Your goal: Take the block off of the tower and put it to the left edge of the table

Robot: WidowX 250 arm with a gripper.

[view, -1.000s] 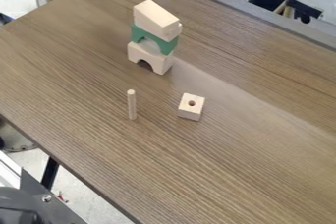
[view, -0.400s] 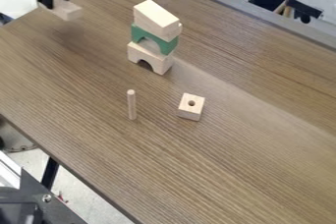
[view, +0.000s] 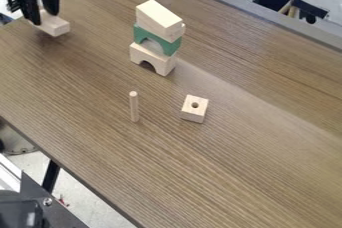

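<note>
Compared with the last frame, the block (view: 55, 26) is now shifted toward the left corner along the table's (view: 220, 172) upper-left edge, and seems to be brought lower too. It's clamped in the tool (view: 41, 16), just inside that edge and well apart from the tower (view: 159, 18). A soft shadow is cast underneath, but whether the tabletop is touched can't really be told.

As for what could go wrong: if it's let go while raised or tilted, it could get dropped and tipped over. It might even be lost over the edge, since not much margin is left there. If it's gripped off-centre, it could be twisted on release. And the tower could be knocked if the arm is swung back carelessly.

Brands, labels, writing: nothing can be made out, tbh.
</note>
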